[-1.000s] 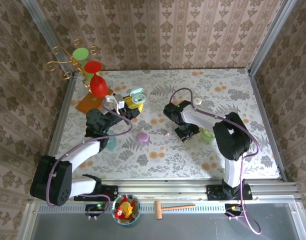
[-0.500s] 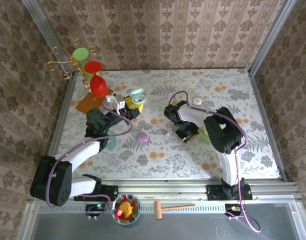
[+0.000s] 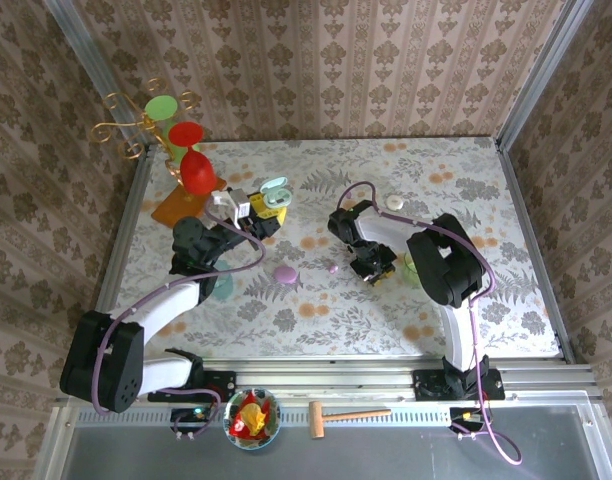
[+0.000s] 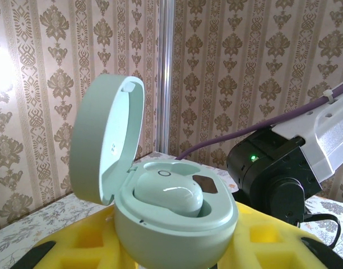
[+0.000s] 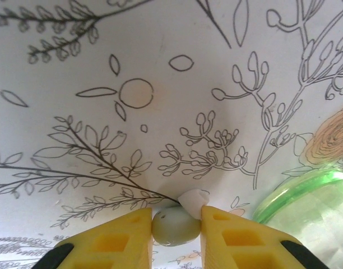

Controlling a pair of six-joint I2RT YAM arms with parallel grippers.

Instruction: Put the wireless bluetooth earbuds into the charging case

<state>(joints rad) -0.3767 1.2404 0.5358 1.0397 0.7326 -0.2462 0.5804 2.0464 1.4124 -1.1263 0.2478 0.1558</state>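
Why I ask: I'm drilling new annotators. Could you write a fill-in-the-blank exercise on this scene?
The left gripper grips a mint-green round plastic charging case whose lid stands ____.
Inside that case sits ____ glossy mint-green earbud.
The right gripper pinches a pale green earbud with a white tip between its ____ fingers.
Beside the right gripper stands a translucent ____ plastic cup.
Missing words: open; one; yellow; green.

White-and-black arms (image 3: 164, 305), purple cables (image 3: 358, 184); yellow gripper fingers (image 5: 133, 231) with square recesses; green LED (image 4: 251, 158).
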